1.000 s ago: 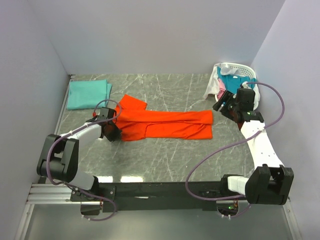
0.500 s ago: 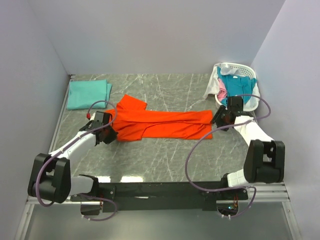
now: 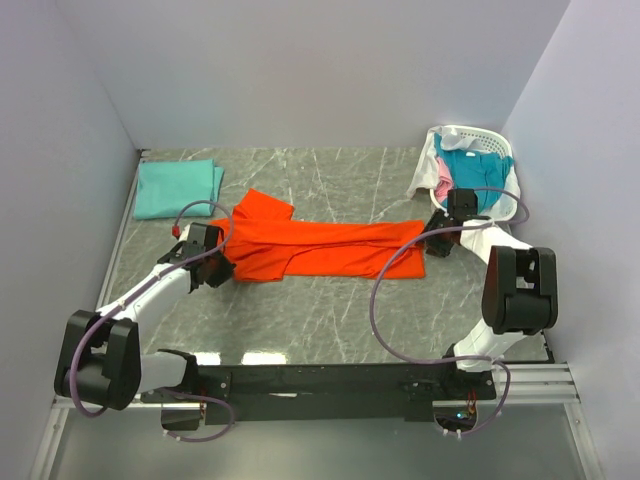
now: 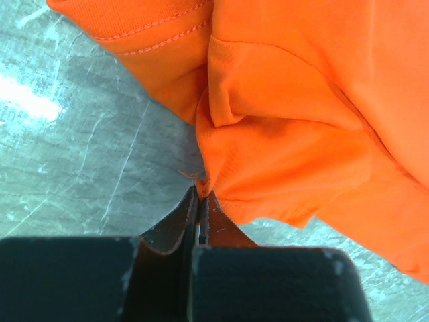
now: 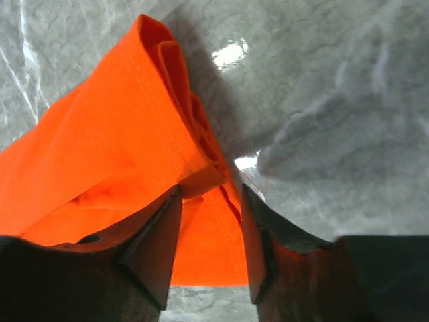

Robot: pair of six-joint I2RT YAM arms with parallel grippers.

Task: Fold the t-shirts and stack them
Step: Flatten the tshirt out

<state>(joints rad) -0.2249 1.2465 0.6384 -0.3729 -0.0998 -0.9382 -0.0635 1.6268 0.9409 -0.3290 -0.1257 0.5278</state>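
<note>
We see the orange t-shirt (image 3: 320, 250) stretched across the middle of the marble table (image 3: 330, 320). The left gripper (image 4: 199, 194) is pinched tight on a bunched edge at the shirt's left end, and the right gripper (image 5: 208, 201) is at its right end, jaws apart astride the folded hem. The right arm's purple cable (image 3: 372, 303) loops across that end in the top view. A folded mint-green t-shirt (image 3: 177, 187) lies close by at the far left, and the white basket (image 3: 480, 133) just beyond the right gripper holds a teal t-shirt (image 3: 468, 168).
</note>
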